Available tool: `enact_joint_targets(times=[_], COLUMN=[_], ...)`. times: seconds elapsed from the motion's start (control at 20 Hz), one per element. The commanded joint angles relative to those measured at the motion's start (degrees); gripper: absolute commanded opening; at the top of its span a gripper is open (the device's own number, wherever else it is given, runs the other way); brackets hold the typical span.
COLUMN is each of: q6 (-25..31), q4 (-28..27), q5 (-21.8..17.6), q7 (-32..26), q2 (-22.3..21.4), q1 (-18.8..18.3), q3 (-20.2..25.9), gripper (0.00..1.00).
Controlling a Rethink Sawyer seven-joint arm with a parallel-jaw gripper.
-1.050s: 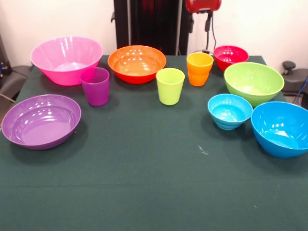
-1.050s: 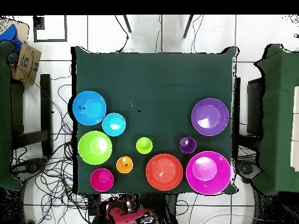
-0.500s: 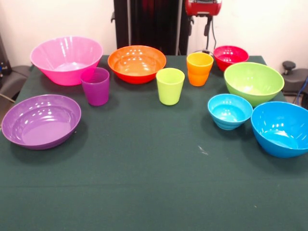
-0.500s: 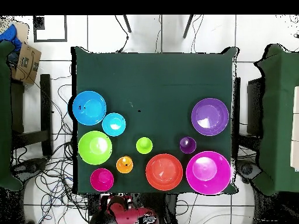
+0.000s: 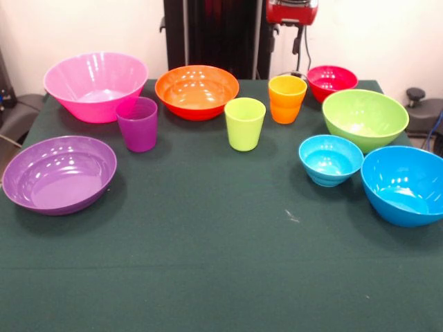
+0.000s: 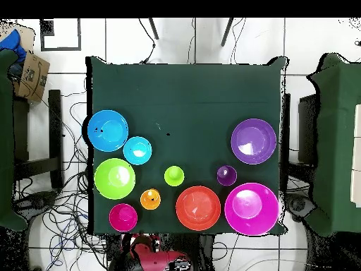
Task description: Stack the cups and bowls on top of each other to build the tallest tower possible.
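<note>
10 pieces stand apart on the green table [image 5: 208,277], none stacked: 3 cups, purple [image 5: 137,123], lime [image 5: 245,123] and orange [image 5: 286,98], among 7 bowls. Pink bowl [image 5: 95,84], orange bowl [image 5: 196,90], red bowl [image 5: 332,79] at the back. The arm's red end [image 5: 292,10] shows at the top edge; its gripper is open.

White wall [image 5: 387,41], tiled floor [image 6: 190,42], green-clothed table [image 5: 208,263]
</note>
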Motion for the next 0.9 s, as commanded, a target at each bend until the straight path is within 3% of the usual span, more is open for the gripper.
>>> enact_joint_targets(times=[0.05,0.9], q6=[2.5,3.7], q4=[-6.5,-5.7], q5=[3.4,2.4], q7=[10.2,9.9], q2=[1.1,-0.4], q1=[-1.2,-2.4], q3=[5.2,5.9], gripper=[1.00,1.00])
